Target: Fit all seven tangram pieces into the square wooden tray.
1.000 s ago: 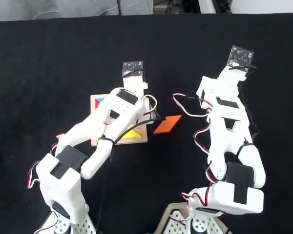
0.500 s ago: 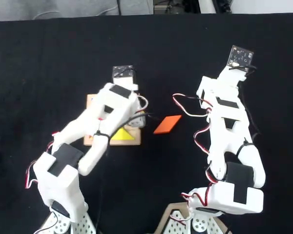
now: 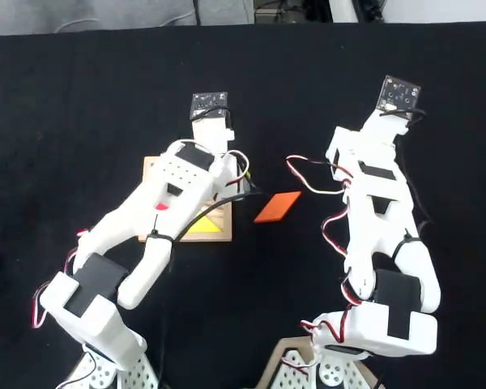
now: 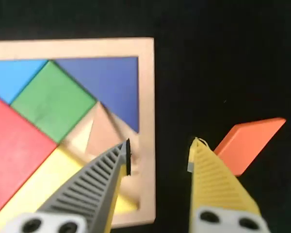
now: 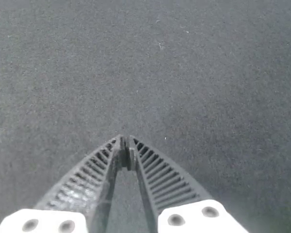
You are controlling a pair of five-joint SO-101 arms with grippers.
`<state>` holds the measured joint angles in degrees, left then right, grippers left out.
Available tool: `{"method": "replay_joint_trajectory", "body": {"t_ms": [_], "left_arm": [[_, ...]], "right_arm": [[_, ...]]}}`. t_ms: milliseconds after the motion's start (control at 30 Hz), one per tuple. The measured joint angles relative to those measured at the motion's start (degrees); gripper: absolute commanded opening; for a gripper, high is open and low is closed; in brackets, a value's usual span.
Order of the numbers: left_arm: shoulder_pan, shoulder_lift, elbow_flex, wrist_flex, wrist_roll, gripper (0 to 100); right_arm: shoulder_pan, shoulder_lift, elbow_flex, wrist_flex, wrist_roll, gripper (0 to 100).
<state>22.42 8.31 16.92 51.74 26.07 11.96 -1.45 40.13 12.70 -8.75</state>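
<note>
- Black cloth (image 3: 81, 97) covers the whole table, and the wooden tray (image 3: 148, 174) lies on it under my left arm.
- My left gripper (image 4: 160, 148) is part open with nothing between its fingers. I judge it is held open this way to take the last loose piece, not to carry anything.
- The grey finger (image 4: 102, 174) hangs over the tray's bare patch (image 4: 99, 131). The yellow finger (image 4: 211, 179) is outside the rim, over the cloth.
- The orange piece (image 4: 247, 143) lies flat on the cloth, outside the tray and just beside the yellow finger. I cannot tell whether the finger touches it.
- In the high view the orange piece (image 3: 277, 206) lies between my two arms, near the tray's edge and apart from it.
- Inside the tray I see the dark blue triangle (image 4: 111, 82), the green square (image 4: 51, 104), the light blue piece (image 4: 14, 80), the red piece (image 4: 14, 155) and the yellow piece (image 4: 48, 182), all lying flush.
- The bare patch is next to the rim nearest the orange piece, so I judge that is where it belongs.
- My own finger hides part of the tray, so I cannot count every piece.
- My right gripper (image 5: 125, 145) is pressed together and pinches nothing. It hangs over bare cloth, well apart from the tray, I judge to keep out of the way.
</note>
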Motion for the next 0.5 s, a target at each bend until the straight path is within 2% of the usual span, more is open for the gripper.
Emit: {"method": "replay_joint_trajectory", "body": {"t_ms": [133, 500], "left_arm": [[0.0, 0.0, 1.1, -3.5, 0.0, 21], [0.7, 3.9, 1.4, -4.0, 0.0, 21]], "right_arm": [[0.0, 0.0, 0.0, 0.0, 0.0, 1.2], [0.0, 0.0, 0.0, 0.0, 0.0, 1.2]]}}
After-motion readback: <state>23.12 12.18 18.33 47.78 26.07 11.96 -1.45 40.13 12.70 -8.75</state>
